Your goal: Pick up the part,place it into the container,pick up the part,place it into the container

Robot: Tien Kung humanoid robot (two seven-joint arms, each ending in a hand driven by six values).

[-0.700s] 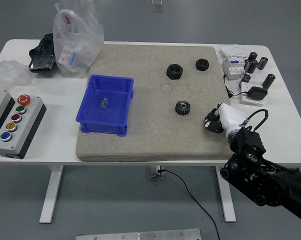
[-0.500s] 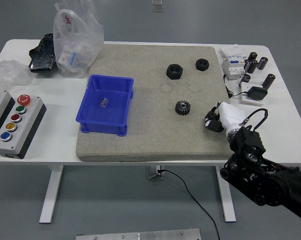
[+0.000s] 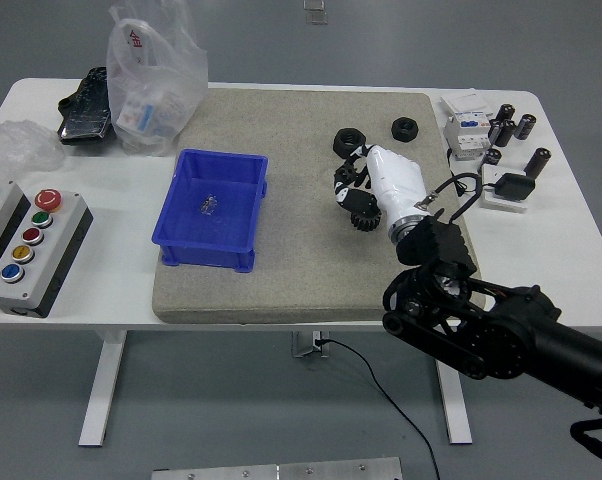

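One right hand (image 3: 353,185) over gear (image 3: 365,219), fingers curled, grip unclear | two nuts (image 3: 348,141) beyond | blue container (image 3: 213,210) left on mat (image 3: 301,260)

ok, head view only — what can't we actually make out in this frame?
- Gear: mostly covered by the right hand; whether the fingers touch or grip it can't be told.
- Larger nut: partly hidden behind the same hand.
- Small item in the blue bin: too small to identify.
- Plastic bag contents: blurred by the film.
- Left hand: out of view.
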